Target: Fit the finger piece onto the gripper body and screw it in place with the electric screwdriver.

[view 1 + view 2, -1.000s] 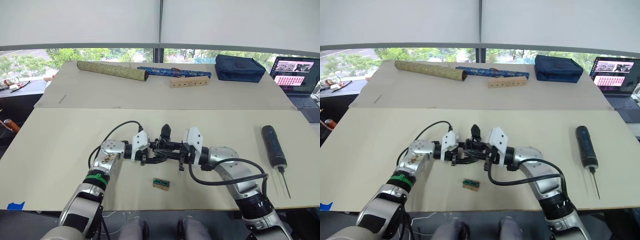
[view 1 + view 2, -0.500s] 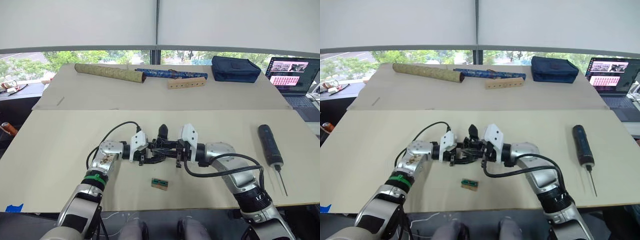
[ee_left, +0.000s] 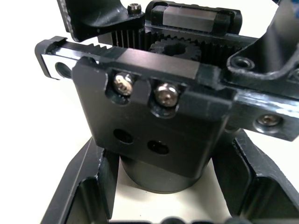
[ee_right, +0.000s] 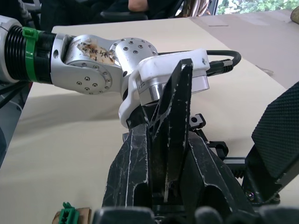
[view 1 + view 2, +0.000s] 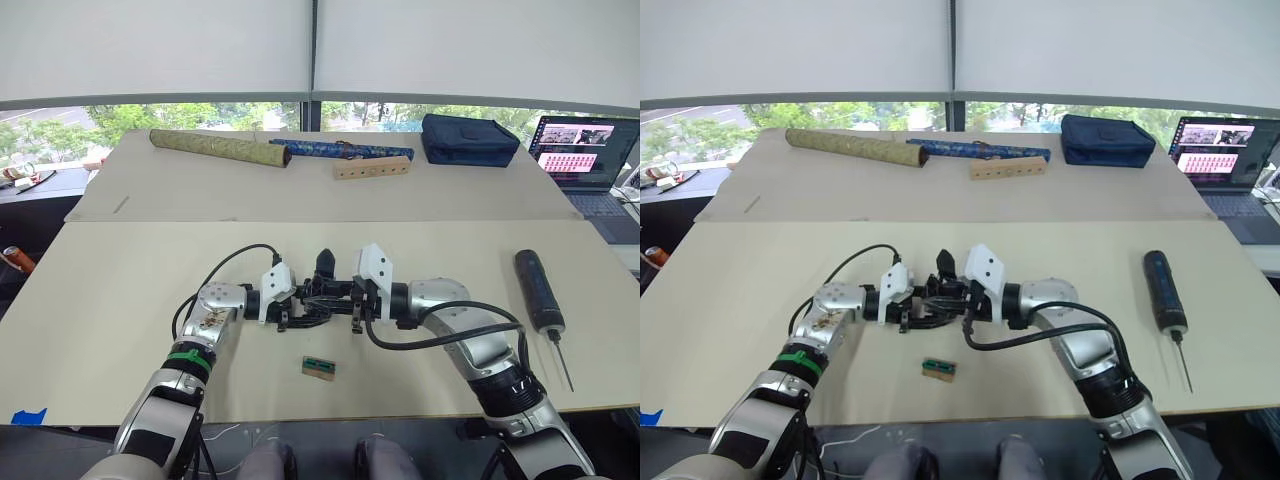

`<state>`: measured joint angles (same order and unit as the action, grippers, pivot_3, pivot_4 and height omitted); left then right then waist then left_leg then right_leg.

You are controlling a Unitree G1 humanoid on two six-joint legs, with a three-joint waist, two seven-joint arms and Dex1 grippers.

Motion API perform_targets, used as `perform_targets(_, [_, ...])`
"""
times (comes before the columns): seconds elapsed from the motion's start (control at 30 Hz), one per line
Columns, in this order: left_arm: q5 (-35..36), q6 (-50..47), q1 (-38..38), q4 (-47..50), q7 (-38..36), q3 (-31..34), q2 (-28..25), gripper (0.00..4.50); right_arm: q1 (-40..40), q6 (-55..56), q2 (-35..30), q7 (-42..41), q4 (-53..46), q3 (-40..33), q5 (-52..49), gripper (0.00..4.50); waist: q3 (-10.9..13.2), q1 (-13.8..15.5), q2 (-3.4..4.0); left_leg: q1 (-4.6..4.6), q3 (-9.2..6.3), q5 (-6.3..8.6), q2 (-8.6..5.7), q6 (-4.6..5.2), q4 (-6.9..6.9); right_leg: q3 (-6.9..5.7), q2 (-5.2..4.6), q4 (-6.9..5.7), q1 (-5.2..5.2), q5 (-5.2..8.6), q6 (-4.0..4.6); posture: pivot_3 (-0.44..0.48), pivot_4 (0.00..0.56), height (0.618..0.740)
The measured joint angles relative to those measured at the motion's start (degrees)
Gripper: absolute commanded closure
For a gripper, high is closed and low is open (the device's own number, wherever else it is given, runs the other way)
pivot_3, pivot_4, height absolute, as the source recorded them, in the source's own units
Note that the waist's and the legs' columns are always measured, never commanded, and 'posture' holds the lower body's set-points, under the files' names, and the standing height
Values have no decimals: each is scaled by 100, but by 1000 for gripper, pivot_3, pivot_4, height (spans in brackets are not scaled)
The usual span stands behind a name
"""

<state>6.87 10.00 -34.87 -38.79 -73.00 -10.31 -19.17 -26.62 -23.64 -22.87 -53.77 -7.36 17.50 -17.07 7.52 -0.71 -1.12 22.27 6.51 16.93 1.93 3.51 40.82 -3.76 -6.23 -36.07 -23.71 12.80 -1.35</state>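
Left gripper (image 5: 290, 307) clamps the gripper body (image 3: 154, 116) steady mid-bench; right gripper (image 5: 348, 299), apparently pinching the finger piece (image 4: 168, 140), presses it on; screwdriver (image 5: 536, 291) lies well right

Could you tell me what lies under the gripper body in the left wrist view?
Under the gripper body its round dark base shows, resting on the pale table. The left gripper's fingers flank it; the base's underside is hidden.
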Motion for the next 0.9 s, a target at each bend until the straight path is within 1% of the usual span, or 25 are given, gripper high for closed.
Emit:
perform_targets(0.43, [3,-3,48,56,13,0,-1,2173,-42,-21,56,5,-34,-36,-18,4073,0,0,0,2,0,1,1,2,-3,-1,-1,3,-2,1,2,0,150,740])
perform_targets(0.5, [6,-4,48,58,12,0,-1,2173,-16,20,96,-53,-13,-97,-90,3038,0,1,0,3,0,1,1,2,-3,-1,-1,4,-2,1,2,0,150,740])
perform_targets(0.63, [38,-30,53,118,-24,13,3,2173,156,363,216,-123,190,-79,-102,1689,3,2,2,38,4,-4,-4,-7,-3,2,-4,0,-43,1,2,0,150,740])
perform_targets(0.77, [38,-5,56,135,-5,13,12,2173,161,723,232,-145,223,-210,-114,305,3,5,2,46,4,-6,-5,-10,-1,-3,-3,7,-43,1,1,0,150,740])
perform_targets(0.8, [38,0,60,138,1,14,12,2173,172,761,227,-180,222,-262,-126,33,3,6,2,46,4,-6,-5,-9,-1,-3,-3,8,-43,1,1,0,150,740])
perform_targets(0.9, [38,11,81,152,38,13,14,2173,261,849,215,-298,221,-287,-217,33,3,3,2,46,4,-4,-5,-6,-2,-3,-3,9,-43,1,1,0,150,740])
